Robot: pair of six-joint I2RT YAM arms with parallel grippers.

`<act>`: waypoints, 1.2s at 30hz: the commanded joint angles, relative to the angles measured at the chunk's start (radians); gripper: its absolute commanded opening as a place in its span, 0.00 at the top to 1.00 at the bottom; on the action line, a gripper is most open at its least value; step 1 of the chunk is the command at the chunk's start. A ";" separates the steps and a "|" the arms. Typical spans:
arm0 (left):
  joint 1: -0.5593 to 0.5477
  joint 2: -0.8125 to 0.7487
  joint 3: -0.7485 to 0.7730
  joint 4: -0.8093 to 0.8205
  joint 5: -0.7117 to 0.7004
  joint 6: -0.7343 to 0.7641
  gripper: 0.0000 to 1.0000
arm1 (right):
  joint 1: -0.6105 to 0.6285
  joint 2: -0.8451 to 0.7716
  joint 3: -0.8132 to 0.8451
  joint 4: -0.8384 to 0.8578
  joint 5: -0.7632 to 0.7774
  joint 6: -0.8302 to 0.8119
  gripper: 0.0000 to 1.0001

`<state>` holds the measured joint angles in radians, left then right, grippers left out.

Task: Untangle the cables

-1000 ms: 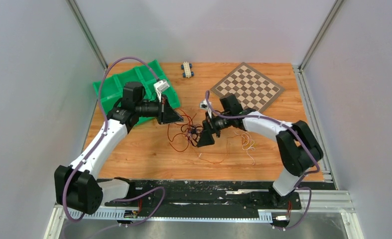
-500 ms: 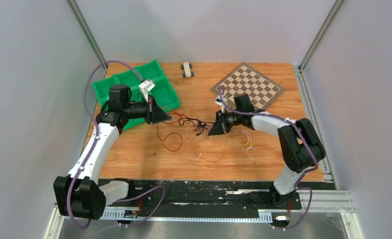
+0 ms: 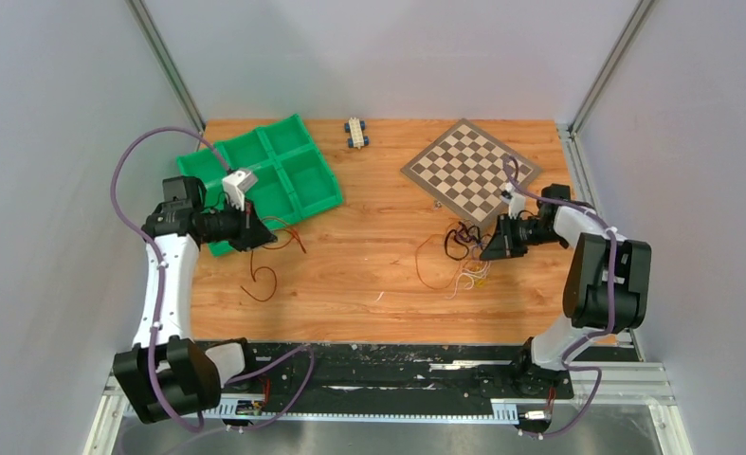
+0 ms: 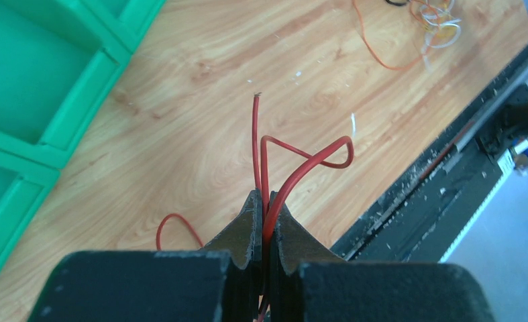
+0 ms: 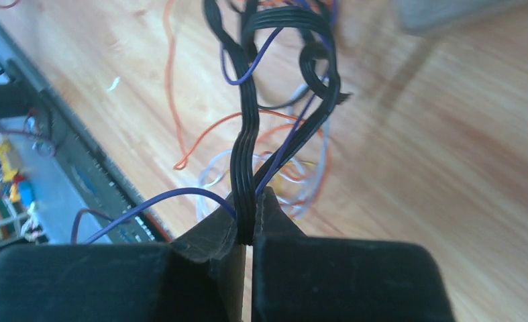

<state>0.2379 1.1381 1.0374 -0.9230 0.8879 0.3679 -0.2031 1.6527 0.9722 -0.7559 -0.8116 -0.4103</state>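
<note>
The cables now lie in two groups on the wooden table. My left gripper [image 3: 260, 235] [image 4: 262, 198] is shut on a red cable [image 3: 266, 277] [image 4: 301, 161], which loops out in front of the fingers beside the green tray. At the right, my right gripper [image 3: 487, 252] [image 5: 251, 198] is shut on a flat black ribbon cable [image 3: 459, 237] [image 5: 247, 161], with a thin purple wire [image 5: 153, 201] caught alongside it. An orange wire [image 3: 433, 275] and pale white and yellow wires [image 3: 473, 275] lie on the table under and beside the right gripper.
A green compartment tray [image 3: 323, 201] sits at the back left, close to the left gripper. A chessboard [image 3: 471, 169] lies at the back right, just beyond the right gripper. A small toy car [image 3: 355, 132] stands at the far edge. A black rail [image 3: 397, 365] runs along the near edge.
The right gripper shut on the black cable at the central tangle. Both arms then pulled apart, left going left with the red cable, right going right with the rest.
</note>
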 commanded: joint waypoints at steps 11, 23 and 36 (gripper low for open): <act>-0.412 -0.015 0.049 0.371 0.024 -0.357 0.85 | 0.378 -0.098 0.215 -0.107 -0.143 -0.043 0.14; -0.431 0.080 -0.091 0.138 -0.256 0.237 0.01 | 0.379 -0.096 0.163 -0.114 -0.054 -0.089 0.04; -0.740 0.164 -0.205 0.506 -0.646 0.427 0.00 | 0.378 -0.061 0.160 -0.107 -0.074 -0.078 0.04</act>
<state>-0.4557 1.2346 0.8761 -0.5968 0.4320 0.6735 0.1757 1.5929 1.1320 -0.8787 -0.8642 -0.4694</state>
